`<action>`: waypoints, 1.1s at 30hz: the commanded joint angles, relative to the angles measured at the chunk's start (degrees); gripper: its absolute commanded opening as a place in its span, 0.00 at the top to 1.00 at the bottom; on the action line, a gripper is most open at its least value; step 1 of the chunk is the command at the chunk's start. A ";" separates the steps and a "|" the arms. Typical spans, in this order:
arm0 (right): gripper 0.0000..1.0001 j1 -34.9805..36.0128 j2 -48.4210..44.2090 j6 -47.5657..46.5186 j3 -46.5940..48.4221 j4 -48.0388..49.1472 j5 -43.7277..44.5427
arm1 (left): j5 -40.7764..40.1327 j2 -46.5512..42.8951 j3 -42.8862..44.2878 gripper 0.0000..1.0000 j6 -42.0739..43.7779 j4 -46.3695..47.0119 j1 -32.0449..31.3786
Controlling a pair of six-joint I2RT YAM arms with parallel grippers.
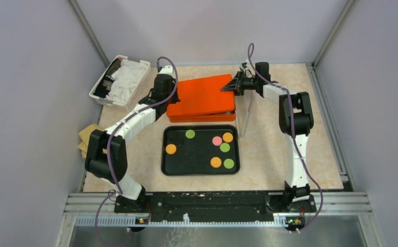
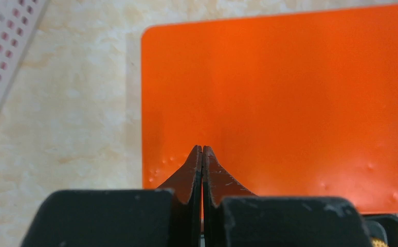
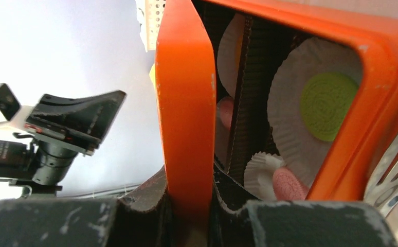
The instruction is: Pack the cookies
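Observation:
Several cookies lie on a black tray (image 1: pixel 168 167): green (image 1: pixel 190 134), orange (image 1: pixel 170 148), pink (image 1: pixel 217 140) and others. Behind it stands an orange box (image 1: pixel 202 114) whose lid (image 1: pixel 202 95) is raised at its right end. My right gripper (image 1: pixel 229 87) is shut on that lid's edge (image 3: pixel 184 92), one finger on each face. Inside the box (image 3: pixel 387 67) a green cookie (image 3: pixel 328 105) and a pink cookie (image 3: pixel 289 184) sit in white paper liners. My left gripper (image 2: pixel 202 150) is shut with nothing in it, over the lid's (image 2: pixel 289 103) left part.
A white basket (image 1: pixel 120 82) of cloths stands at the back left, near the left arm. Yellow cloths lie at the table's left edge. A pair of metal tongs lies to the right of the box.

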 commanded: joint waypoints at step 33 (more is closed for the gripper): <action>0.33 -3.21 -5.43 -17.50 8.75 -22.60 25.74 | 14.61 12.68 -7.26 1.00 -6.10 15.37 -4.42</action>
